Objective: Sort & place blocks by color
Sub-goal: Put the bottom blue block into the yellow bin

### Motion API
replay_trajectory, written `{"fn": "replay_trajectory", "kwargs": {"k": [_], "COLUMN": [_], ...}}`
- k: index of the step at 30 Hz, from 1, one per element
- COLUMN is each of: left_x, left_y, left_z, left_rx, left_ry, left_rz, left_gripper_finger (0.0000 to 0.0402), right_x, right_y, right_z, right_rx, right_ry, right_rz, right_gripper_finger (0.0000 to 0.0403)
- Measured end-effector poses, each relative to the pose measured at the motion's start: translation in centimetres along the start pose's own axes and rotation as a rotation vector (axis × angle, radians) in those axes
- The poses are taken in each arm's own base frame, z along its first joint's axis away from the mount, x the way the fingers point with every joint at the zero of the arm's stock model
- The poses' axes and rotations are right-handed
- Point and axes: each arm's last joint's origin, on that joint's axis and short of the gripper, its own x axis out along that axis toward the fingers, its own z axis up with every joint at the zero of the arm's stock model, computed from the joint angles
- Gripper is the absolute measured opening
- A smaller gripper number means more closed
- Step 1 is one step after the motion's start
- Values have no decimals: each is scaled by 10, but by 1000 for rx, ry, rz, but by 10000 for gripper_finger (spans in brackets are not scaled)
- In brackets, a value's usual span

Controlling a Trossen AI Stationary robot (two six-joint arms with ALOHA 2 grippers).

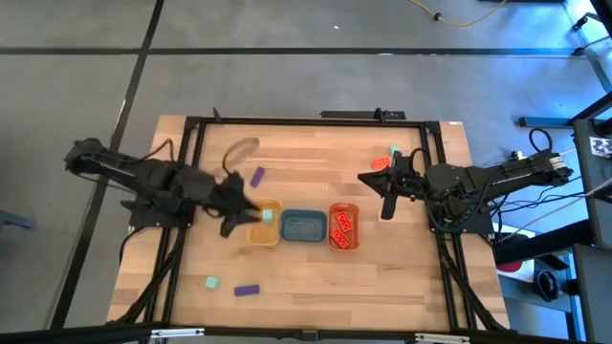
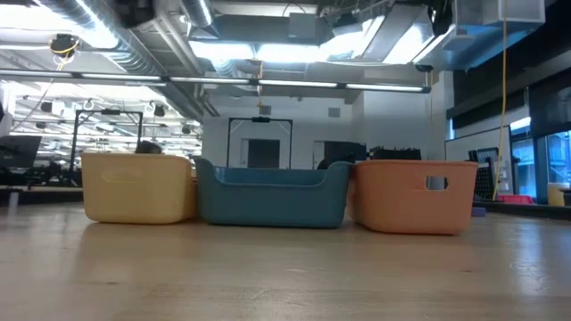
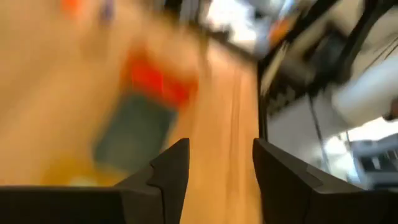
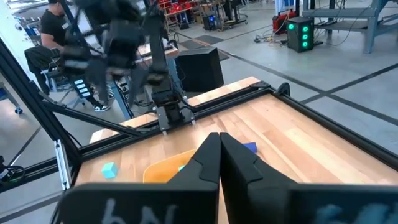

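Note:
My left gripper [image 1: 239, 212] is open and empty, just left of the yellow tray [image 1: 265, 223]; its fingers [image 3: 168, 177] show apart in the left wrist view. A mint-green cube [image 1: 269, 216] lies in the yellow tray. Orange-red bricks [image 1: 342, 227] lie in the orange tray [image 1: 343, 206]. My right gripper [image 1: 386, 212] is shut and empty [image 4: 219, 152], right of the orange tray. Loose on the table lie a purple bar [image 1: 257, 176], a purple bar [image 1: 247, 290], a mint-green cube [image 1: 211, 283], an orange-red brick [image 1: 382, 163] and a mint-green cube [image 1: 395, 152].
The blue tray [image 1: 303, 226] stands between the yellow and orange trays; all three show side by side in the low view [image 2: 272, 194]. A black frame [image 1: 287, 121] runs round the table. A person [image 4: 53, 28] sits beyond the table's left side.

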Motion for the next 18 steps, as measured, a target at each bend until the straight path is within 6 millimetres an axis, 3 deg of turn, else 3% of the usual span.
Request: {"fn": "replay_trajectory", "kwargs": {"k": [7, 13, 18], "left_x": [13, 25, 35], "left_y": [-21, -45, -51], "left_z": [-74, -142, -186], "left_rx": [-407, -642, -744], "left_ry": [434, 595, 675], "left_rz": [245, 464, 664], "left_gripper_finger": [168, 168, 168], "right_x": [0, 0, 0], "right_y": [-2, -2, -2], "right_z": [-4, -6, -6], "right_rx": [5, 21, 22], "right_ry": [39, 54, 55], "right_rz": [-15, -21, -21], "right_gripper_finger": [0, 0, 0]}}
